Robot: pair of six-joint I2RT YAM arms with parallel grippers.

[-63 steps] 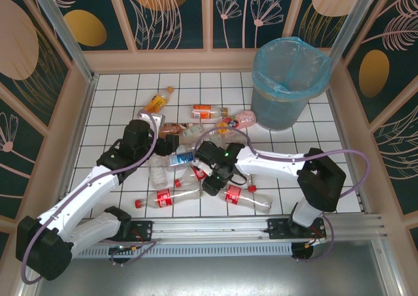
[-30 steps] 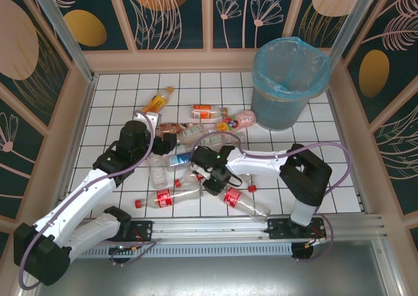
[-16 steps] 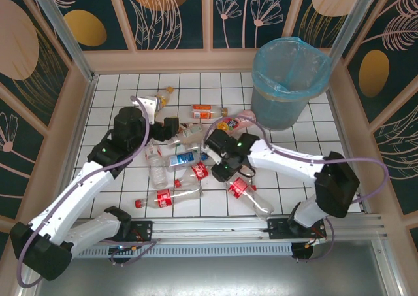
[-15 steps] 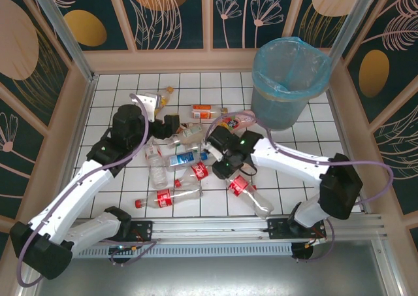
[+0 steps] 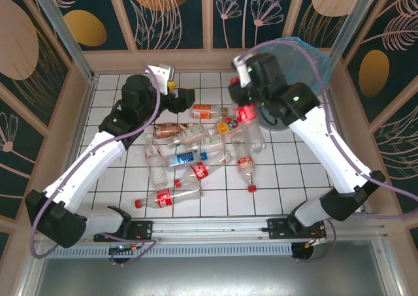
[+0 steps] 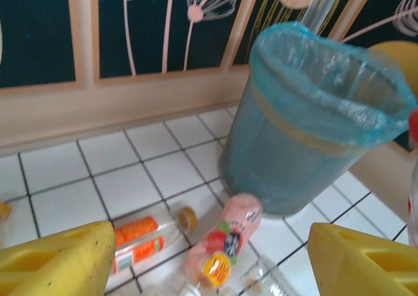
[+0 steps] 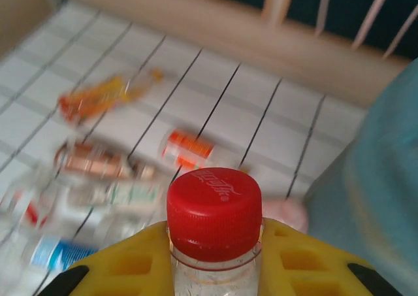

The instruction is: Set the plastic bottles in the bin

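Observation:
My right gripper (image 5: 241,103) is raised beside the bin (image 5: 307,61) and is shut on a clear red-capped cola bottle (image 5: 251,131), which hangs below it. In the right wrist view the red cap (image 7: 214,211) sits between my yellow fingers (image 7: 124,263), gripper (image 7: 214,260) closed on the neck. My left gripper (image 5: 186,98) hovers open over the far tiles, nothing between its fingers (image 6: 59,263). Ahead of it lie a pink bottle (image 6: 225,240) and an orange-labelled bottle (image 6: 140,240), with the blue-lined bin (image 6: 313,119) behind. Several more bottles (image 5: 189,159) are scattered mid-floor.
A wooden rim and patterned wall panels (image 5: 176,54) enclose the white tiled floor (image 5: 294,172). Red-capped bottles lie on the tiles. The metal rail (image 5: 215,227) with both arm bases runs along the near edge.
My right gripper has lifted the cola bottle off the floor and carried it up and back to beside the bin. My left arm has swung toward the far wall.

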